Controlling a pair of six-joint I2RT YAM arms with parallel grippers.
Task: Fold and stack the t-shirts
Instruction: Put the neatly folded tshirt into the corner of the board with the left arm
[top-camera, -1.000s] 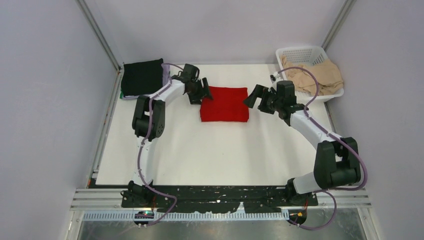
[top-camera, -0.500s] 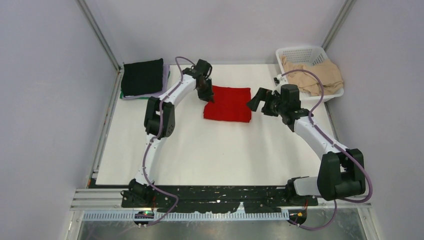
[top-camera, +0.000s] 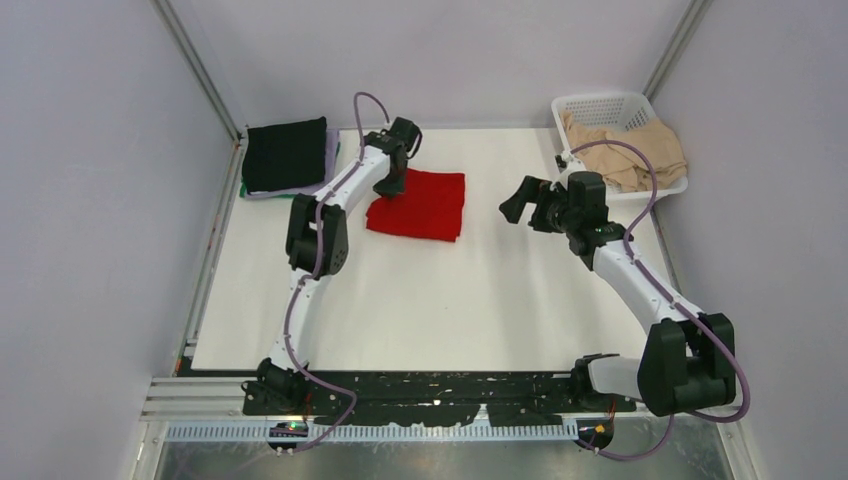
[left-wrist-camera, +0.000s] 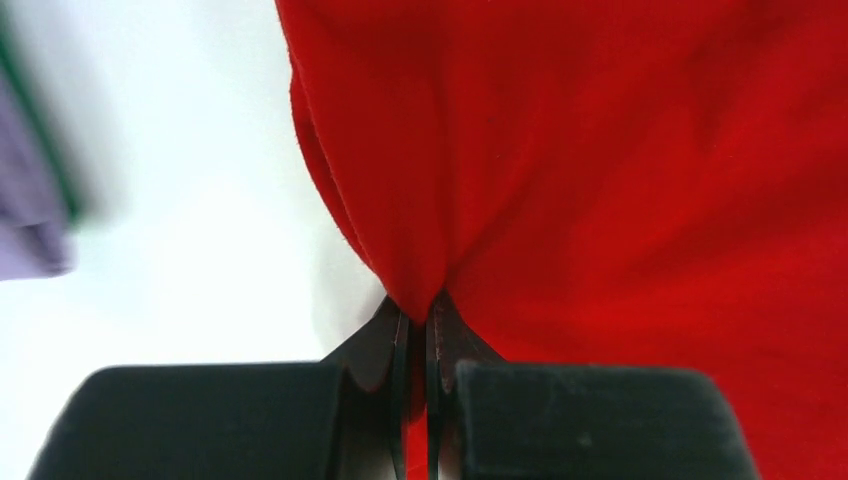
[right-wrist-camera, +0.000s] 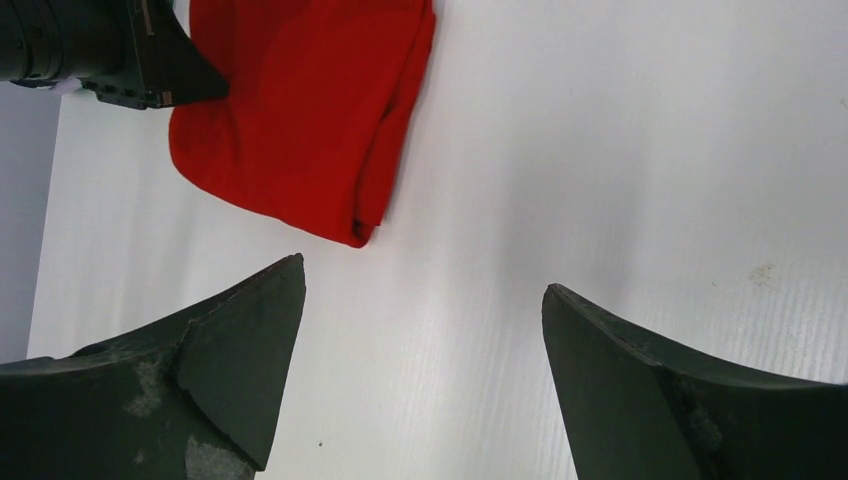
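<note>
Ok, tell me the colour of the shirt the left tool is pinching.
Plain bright red; the shirt shows best in the left wrist view.

Lab test cell, grey walls (top-camera: 90, 200), aluminium frame (top-camera: 197, 68), white table (top-camera: 450, 310)

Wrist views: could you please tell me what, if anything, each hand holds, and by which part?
The left hand pinches the red t-shirt by a bunched edge near its far left corner. The right hand is open, holding nothing.

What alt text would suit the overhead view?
The left gripper pinches a folded red shirt on a white table; the right gripper hangs open nearby. A folded stack lies far left, a basket of beige shirts far right.
</note>
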